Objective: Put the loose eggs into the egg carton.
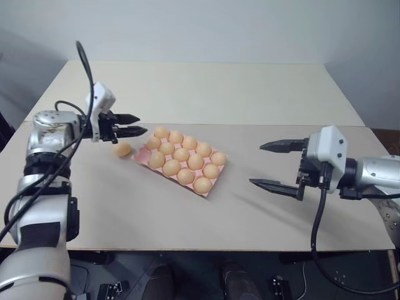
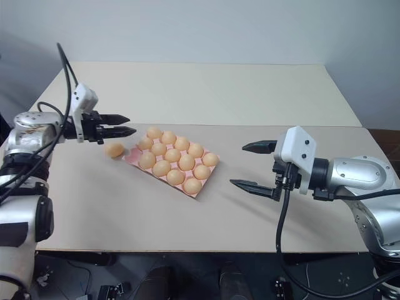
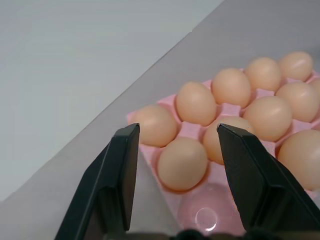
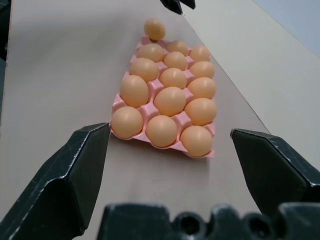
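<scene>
- Your left gripper (image 1: 139,125) is up in the air over the left side of the table (image 1: 206,94). Its two black fingers (image 3: 117,175) are a little way apart, and there is nothing between them.
- It points across toward the egg carton (image 1: 145,160), and its tips stop just short of the carton's left end.
- One loose egg (image 1: 122,149) lies on the bare table right below those tips. It sits just beside the carton's left end, so close that you cannot tell if the two touch.
- The pink carton lies flat near the middle of the table, a bit to the left. It is turned at a slant, so no side runs along a table edge.
- You can count fourteen eggs (image 1: 181,154) sitting in its cups, one in each.
- In the left wrist view, one cup (image 3: 207,212) at the carton's left end shows bare pink.
- Your right gripper (image 1: 267,164) is up over the right side of the table, well apart from the carton. It points left toward the carton.
- Its two fingers (image 4: 65,185) are spread wide, one higher than the other, and they hold nothing.
- In the right wrist view, the whole carton shows between those two fingers, with the loose egg at its far end.
</scene>
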`<state>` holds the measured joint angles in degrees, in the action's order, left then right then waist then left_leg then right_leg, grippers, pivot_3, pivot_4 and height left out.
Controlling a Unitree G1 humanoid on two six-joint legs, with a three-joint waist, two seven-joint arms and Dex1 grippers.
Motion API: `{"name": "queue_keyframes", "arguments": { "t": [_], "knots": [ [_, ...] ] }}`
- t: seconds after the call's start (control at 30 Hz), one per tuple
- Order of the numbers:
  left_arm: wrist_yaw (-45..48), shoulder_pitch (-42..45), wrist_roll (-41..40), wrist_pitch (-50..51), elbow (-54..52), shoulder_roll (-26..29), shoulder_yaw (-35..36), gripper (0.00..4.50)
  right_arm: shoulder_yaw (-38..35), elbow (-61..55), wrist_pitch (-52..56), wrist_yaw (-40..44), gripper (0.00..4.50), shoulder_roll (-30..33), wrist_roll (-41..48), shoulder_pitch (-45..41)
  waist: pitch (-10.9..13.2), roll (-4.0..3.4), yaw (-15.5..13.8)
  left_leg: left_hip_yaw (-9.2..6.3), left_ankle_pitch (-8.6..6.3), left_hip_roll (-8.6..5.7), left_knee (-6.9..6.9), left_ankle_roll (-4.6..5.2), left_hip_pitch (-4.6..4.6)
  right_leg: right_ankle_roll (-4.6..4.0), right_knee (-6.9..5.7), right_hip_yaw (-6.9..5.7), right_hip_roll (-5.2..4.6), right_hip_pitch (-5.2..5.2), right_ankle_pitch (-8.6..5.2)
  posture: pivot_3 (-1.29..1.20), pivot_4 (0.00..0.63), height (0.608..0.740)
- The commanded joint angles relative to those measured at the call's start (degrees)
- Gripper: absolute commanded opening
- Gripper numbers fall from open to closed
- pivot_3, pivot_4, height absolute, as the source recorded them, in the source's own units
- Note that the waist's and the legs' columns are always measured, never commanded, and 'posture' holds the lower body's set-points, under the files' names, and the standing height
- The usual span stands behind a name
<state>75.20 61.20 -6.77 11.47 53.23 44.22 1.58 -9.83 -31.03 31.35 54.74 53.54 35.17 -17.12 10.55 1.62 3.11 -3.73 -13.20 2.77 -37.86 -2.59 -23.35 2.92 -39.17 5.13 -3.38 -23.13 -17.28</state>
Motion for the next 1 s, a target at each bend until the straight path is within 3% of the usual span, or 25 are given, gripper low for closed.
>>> {"name": "queue_keyframes", "arguments": {
  "t": [0.03,0.1,0.13,0.37,1.0],
  "knots": [
    [-1.2,1.4,0.2,0.1,-0.1,4.0,1.8,3.82,-2.1,-1.8,-0.2,-0.2,4.50,0.3,1.3,-0.3,0.0,0.00,0.0,0.00,0.00,0.00,0.00,0.00,0.00,0.00,0.00,0.00,0.00,0.00,0.00,0.00,0.150,0.740],
    [-2.9,0.1,1.8,-2.1,-0.3,5.0,0.8,4.46,-2.0,-1.7,-0.3,-0.1,4.50,0.2,1.3,-0.4,0.0,0.00,-0.1,-0.01,0.00,0.00,0.00,0.00,0.00,0.00,0.00,-0.01,0.00,0.00,0.00,0.00,0.150,0.740],
    [-3.0,-0.6,2.5,-3.0,-0.2,5.5,0.2,4.48,-1.8,-1.7,-0.4,-0.1,4.50,0.1,1.3,-0.5,0.0,0.00,-0.2,-0.01,0.00,0.00,0.00,0.00,0.00,0.00,0.00,-0.01,0.00,0.01,0.00,0.00,0.150,0.740],
    [-1.2,-5.5,5.1,-8.5,0.1,6.3,-2.1,4.48,-1.8,-2.6,-0.2,-0.7,4.50,-0.4,1.4,-0.1,0.0,0.00,-0.6,-0.01,0.00,0.00,0.00,-0.01,-0.02,0.00,0.03,-0.03,-0.02,0.02,0.00,0.00,0.150,0.740],
    [-0.9,-8.5,7.4,-11.1,0.7,3.3,-4.4,4.48,-2.7,-3.3,0.1,-1.2,4.50,0.0,2.1,0.9,0.0,0.00,-0.6,-0.01,0.00,0.00,0.00,0.00,-0.01,0.00,0.00,-0.03,-0.02,0.02,0.00,0.00,0.150,0.740]
  ]
}}
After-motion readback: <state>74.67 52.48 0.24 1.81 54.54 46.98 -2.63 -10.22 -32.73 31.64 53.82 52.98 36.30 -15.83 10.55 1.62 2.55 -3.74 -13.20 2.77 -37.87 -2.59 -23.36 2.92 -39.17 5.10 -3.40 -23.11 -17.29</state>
